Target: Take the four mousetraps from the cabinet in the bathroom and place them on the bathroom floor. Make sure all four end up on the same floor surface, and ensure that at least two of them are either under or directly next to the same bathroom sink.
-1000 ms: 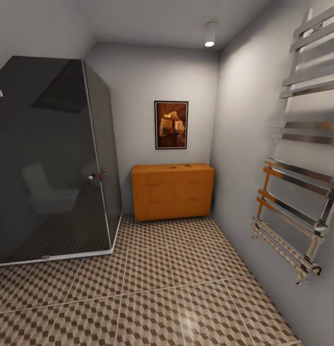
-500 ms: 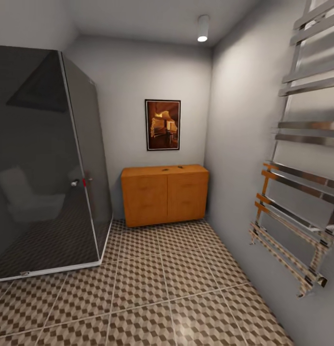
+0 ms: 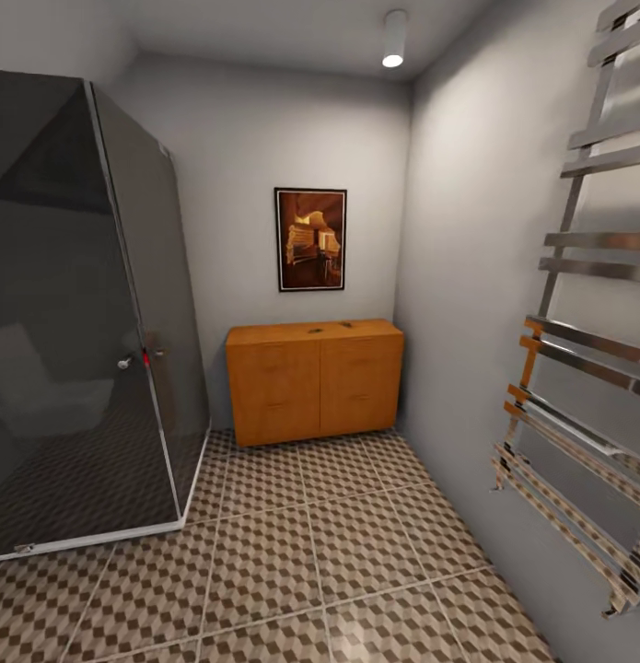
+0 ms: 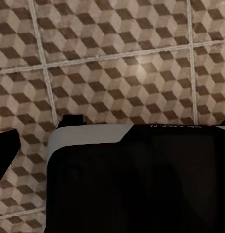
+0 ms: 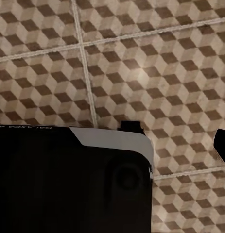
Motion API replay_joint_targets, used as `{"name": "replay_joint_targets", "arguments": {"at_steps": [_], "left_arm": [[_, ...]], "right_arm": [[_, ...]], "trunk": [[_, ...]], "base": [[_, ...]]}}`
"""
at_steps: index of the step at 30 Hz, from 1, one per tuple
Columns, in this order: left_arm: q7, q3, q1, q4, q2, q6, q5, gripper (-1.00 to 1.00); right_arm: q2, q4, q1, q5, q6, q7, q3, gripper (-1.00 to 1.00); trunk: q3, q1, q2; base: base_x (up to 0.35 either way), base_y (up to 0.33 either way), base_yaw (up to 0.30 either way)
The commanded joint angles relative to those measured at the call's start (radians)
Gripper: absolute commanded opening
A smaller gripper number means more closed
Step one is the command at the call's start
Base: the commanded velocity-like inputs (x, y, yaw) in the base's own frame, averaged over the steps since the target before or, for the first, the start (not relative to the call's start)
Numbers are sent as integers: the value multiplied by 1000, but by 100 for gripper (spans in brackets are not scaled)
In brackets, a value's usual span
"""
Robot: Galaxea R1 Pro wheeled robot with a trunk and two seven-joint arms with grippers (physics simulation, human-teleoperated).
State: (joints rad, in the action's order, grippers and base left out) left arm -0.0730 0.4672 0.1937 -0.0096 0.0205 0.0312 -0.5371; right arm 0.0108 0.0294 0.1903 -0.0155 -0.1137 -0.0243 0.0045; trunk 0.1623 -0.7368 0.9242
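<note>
Claw state is hard to tell: both wrist views look down at the floor point(image 4: 117, 58) past a big dark block of the robot, and no fingers can be made out. A small dark bit pokes up at the top of the block in each view, and a dark shape cuts in at one edge. It may be part of a claw, but I cannot say if either claw is open or closed. Neither seems to hold anything.

From the head view, the cabinet point(image 3: 315, 379) stands against the far wall, in the corner by the right wall. Its drawers look shut. On its top, near the back edge, sit two small dark specks point(image 3: 331, 327), side by side but apart. They may be mousetraps, but they are too small to be sure. I cannot tell if more traps are inside.

A dark glass shower point(image 3: 80, 313) fills the left side. A picture point(image 3: 310, 239) hangs on the wall above the cabinet. A shiny towel rack point(image 3: 587, 368) is on the right wall. A lamp point(image 3: 393, 39) glows on the ceiling.

No traps lie on the tiles that show. So I think the job has hardly begun. The robot is well apart from the cabinet. All four traps are left to fetch and lay on the floor, with two by a sink.
</note>
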Motion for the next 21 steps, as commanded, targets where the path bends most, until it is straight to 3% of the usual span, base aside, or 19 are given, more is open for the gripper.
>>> {"name": "replay_joint_targets", "arguments": {"at_steps": [1,21], "left_arm": [[-4,8,1,2,0,3,-11,100],[-4,8,1,2,0,3,-15,100]], "right_arm": [[0,3,1,-1,-6,-2,0,100],[1,3,1,-1,-6,-2,0,100]], "trunk": [[1,-1,1],[1,-1,1]], "base": [[322,0,-1],[322,0,0]]}}
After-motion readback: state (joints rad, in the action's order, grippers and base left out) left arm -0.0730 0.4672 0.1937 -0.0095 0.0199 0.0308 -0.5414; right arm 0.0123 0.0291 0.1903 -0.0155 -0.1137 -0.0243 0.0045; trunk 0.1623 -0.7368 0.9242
